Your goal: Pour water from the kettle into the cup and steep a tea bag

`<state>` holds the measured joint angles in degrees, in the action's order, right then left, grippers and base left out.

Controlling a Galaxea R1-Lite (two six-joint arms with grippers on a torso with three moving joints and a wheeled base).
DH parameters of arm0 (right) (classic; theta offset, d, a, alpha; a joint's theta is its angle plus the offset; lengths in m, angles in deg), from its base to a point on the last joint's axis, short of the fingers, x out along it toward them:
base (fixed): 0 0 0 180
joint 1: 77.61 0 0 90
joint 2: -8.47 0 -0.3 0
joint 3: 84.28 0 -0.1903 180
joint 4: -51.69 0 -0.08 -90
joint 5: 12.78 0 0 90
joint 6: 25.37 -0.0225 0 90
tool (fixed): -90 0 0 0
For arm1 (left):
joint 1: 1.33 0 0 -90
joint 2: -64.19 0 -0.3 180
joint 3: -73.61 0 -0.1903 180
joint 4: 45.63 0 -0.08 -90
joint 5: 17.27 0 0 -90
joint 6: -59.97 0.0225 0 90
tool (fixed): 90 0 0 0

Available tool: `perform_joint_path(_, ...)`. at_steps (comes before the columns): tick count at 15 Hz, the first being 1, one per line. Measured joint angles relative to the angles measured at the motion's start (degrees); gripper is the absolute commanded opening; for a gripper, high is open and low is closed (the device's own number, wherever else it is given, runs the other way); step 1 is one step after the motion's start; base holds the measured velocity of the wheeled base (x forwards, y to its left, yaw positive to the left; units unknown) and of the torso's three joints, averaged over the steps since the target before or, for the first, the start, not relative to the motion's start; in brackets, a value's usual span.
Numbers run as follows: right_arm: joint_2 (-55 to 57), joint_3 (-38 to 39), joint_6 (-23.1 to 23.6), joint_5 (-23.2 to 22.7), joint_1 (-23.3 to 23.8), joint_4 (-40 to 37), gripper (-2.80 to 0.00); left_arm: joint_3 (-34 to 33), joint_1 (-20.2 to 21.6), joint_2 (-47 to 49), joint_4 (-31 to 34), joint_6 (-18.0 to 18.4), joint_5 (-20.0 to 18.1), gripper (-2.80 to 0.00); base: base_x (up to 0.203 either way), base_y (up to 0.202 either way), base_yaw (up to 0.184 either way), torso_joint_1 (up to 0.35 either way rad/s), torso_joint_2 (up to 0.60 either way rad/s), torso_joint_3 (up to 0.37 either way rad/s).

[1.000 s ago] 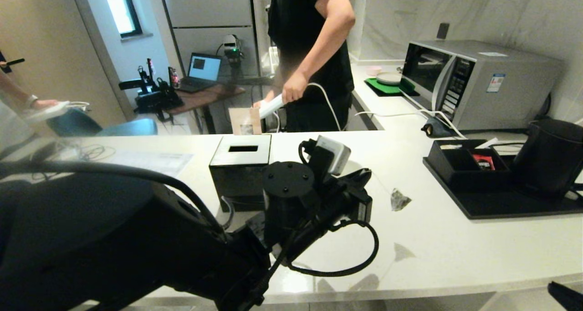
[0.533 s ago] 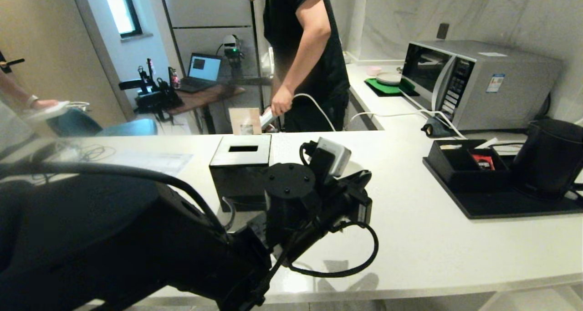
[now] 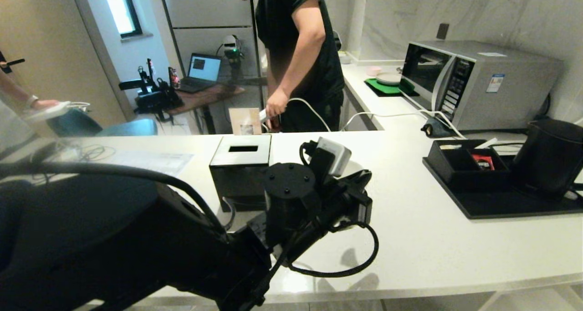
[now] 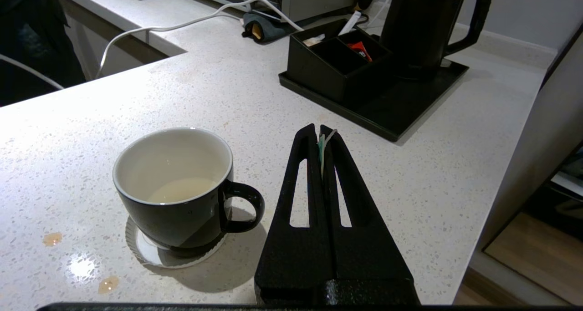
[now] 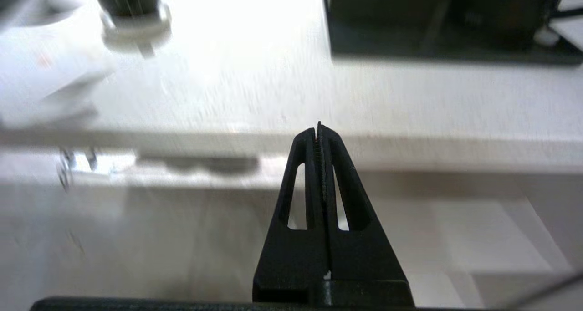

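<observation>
A pale speckled stone counter (image 4: 191, 79) fills a kitchen corner where a person in a black shirt (image 3: 296, 51) handles a white cable beyond its far edge. The small black mug with a white inside (image 4: 175, 190) sits on its white ribbed saucer (image 4: 145, 252) near the front edge, pale liquid low in it. Just beside it, the left gripper (image 4: 321, 135) is clamped on a thin green-and-white tag. The matte black jug kettle (image 4: 426, 26) stands on a black tray (image 4: 401, 115) towards the right end. The right gripper (image 5: 319, 129) hangs fully closed and empty just off the front edge, above counter height. The risks: a careless swing could clip the mug's handle, and tan drips already on the counter suggest spilling.
</observation>
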<state>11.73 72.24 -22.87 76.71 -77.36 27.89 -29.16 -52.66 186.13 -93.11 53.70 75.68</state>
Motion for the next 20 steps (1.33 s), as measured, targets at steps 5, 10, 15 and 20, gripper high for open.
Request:
perform_joint_path(5, -2.9, 0.1, -0.2, 0.0, -0.2, 0.1, -2.80, 0.0, 0.0, 0.0, 0.0, -0.1, 0.0, -2.80, 0.000, 0.000, 0.000, 0.000, 0.00, 0.000)
perform_joint_path(10, -3.2, 0.1, -0.2, 0.0, -0.2, 0.2, -2.80, 0.6, 0.0, 0.2, 0.1, -0.6, 0.1, -2.80, 0.000, 0.000, 0.000, 0.000, 0.00, 0.000)
perform_joint_path(15, -3.3, 0.1, -0.2, 0.0, -0.2, 0.2, -2.80, 2.3, 0.6, 1.0, 0.1, -0.6, 0.1, -2.80, 0.000, 0.000, 0.000, 0.000, 0.00, 0.000)
perform_joint_path(20, -3.3, 0.1, -0.2, 0.0, -0.2, 0.2, -2.80, 5.8, 2.3, 2.4, 0.1, -0.7, 0.2, -2.80, 0.000, 0.000, 0.000, 0.000, 0.00, 0.000)
